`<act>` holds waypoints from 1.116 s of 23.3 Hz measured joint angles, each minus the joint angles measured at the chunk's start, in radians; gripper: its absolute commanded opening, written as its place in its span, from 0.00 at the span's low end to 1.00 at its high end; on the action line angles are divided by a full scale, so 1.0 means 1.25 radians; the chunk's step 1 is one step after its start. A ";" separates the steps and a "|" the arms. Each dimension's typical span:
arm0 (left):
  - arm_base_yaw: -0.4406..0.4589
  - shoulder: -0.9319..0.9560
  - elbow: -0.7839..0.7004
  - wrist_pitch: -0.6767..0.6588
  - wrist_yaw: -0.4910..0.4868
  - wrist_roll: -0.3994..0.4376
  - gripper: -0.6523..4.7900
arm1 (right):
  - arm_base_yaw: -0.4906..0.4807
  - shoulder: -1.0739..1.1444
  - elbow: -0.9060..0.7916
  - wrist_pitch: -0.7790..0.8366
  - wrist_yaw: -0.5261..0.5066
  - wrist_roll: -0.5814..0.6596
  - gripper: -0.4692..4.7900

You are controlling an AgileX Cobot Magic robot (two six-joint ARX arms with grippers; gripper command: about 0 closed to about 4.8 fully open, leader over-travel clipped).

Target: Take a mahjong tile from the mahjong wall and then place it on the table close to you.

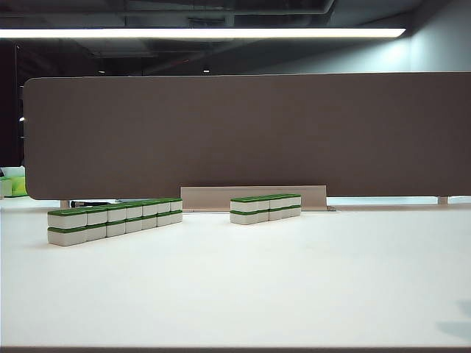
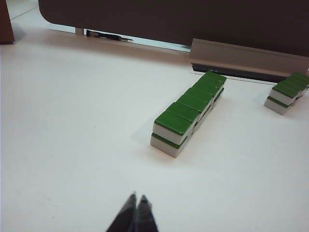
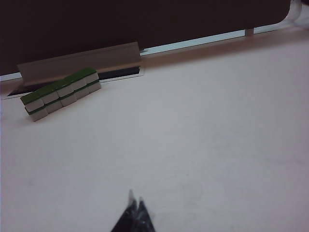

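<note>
Green-backed wall (image 1: 114,220) stood whole at far left of table (image 1: 280,287), no tile lifted. Your left gripper (image 2: 135,203) was pinched shut, empty, well short of it. Right gripper (image 3: 134,205) likewise shut, empty. Everything left.

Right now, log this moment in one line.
left tool shut, empty | right tool shut, empty | mahjong wall untouched | table

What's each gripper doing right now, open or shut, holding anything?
Left gripper: shut, empty, over bare table, short of the mahjong wall.
Right gripper: shut, empty, over bare table, far from the shorter row.
</note>
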 measured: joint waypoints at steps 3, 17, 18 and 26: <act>0.000 0.000 0.000 -0.001 0.001 0.000 0.11 | 0.000 0.000 0.000 0.000 0.000 0.000 0.09; 0.000 0.000 0.000 -0.001 0.035 -0.021 0.11 | 0.000 0.000 0.080 -0.100 -0.031 0.006 0.09; 0.000 0.000 0.000 -0.001 0.035 -0.021 0.11 | 0.000 0.000 0.098 -0.116 -0.053 0.007 0.09; 0.000 0.000 0.000 -0.001 0.038 -0.021 0.11 | 0.000 0.000 0.170 -0.161 -0.192 0.059 0.09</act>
